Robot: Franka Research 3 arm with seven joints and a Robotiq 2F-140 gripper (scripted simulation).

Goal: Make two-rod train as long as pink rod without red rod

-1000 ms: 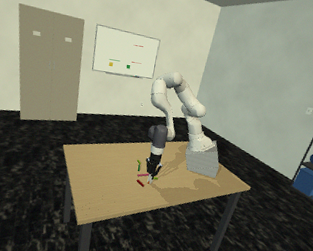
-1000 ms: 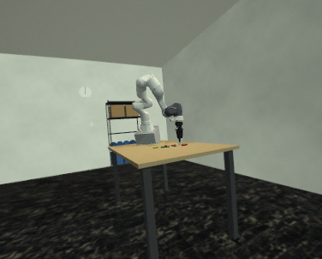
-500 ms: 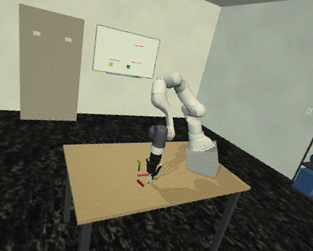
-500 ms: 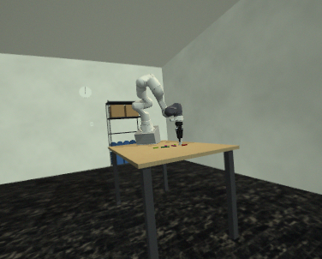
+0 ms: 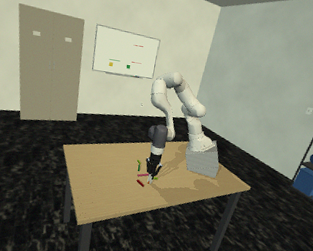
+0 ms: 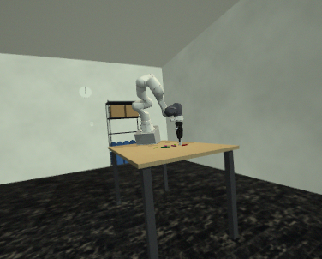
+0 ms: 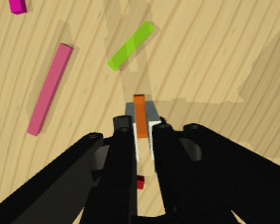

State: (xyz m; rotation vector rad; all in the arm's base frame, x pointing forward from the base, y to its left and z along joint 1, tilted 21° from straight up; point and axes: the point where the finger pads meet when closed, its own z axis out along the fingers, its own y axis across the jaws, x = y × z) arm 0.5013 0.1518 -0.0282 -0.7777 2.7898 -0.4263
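In the wrist view my gripper [image 7: 140, 115] is shut on an orange rod [image 7: 140, 116], which sticks out forward between the fingertips, close over the table. A lime rod [image 7: 130, 46] lies flat and slanted just ahead of it. A pink rod [image 7: 50, 87] lies to the left, and a magenta rod [image 7: 16, 0] lies at the far upper left. A small bit of red [image 7: 140, 183] shows below, between the fingers. In the top view the gripper [image 5: 150, 173] stands low over the cluster of rods by the red rod [image 5: 141, 183].
The arm's grey base block [image 5: 202, 161] stands at the back right of the wooden table. A green rod [image 5: 138, 164] lies left of the gripper. The table's front edge is well away from the rods.
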